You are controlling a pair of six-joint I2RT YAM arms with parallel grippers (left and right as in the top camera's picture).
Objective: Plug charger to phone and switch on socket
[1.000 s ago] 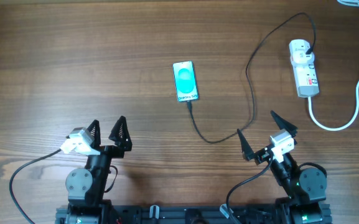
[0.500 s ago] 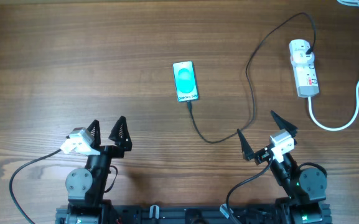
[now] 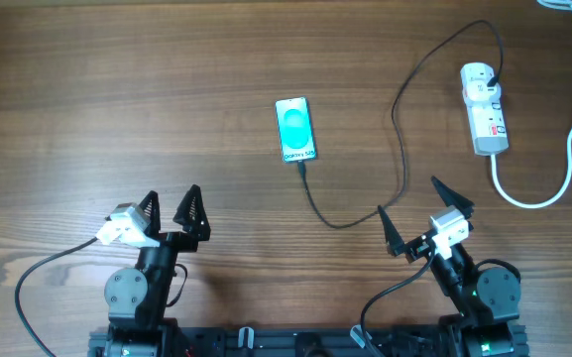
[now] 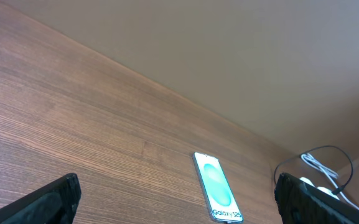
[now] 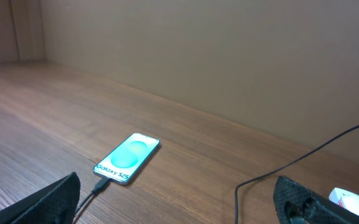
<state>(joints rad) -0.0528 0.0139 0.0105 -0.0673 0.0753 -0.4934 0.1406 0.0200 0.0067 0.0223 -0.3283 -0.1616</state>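
Observation:
The phone [image 3: 295, 129] lies flat mid-table with its teal-blue screen up; it also shows in the left wrist view [image 4: 217, 195] and the right wrist view [image 5: 127, 158]. The charger's dark plug tip [image 3: 301, 168] sits at the phone's near end, as in the right wrist view [image 5: 100, 185]. Its black cable [image 3: 401, 159] loops right and up to the white socket strip [image 3: 485, 109]. My left gripper [image 3: 170, 208] is open and empty, near the front left. My right gripper [image 3: 417, 215] is open and empty, near the front right.
A thicker white cable [image 3: 538, 193] curves from the socket strip's near end toward the right edge. A tan wall [image 5: 229, 56] stands behind the table's far edge.

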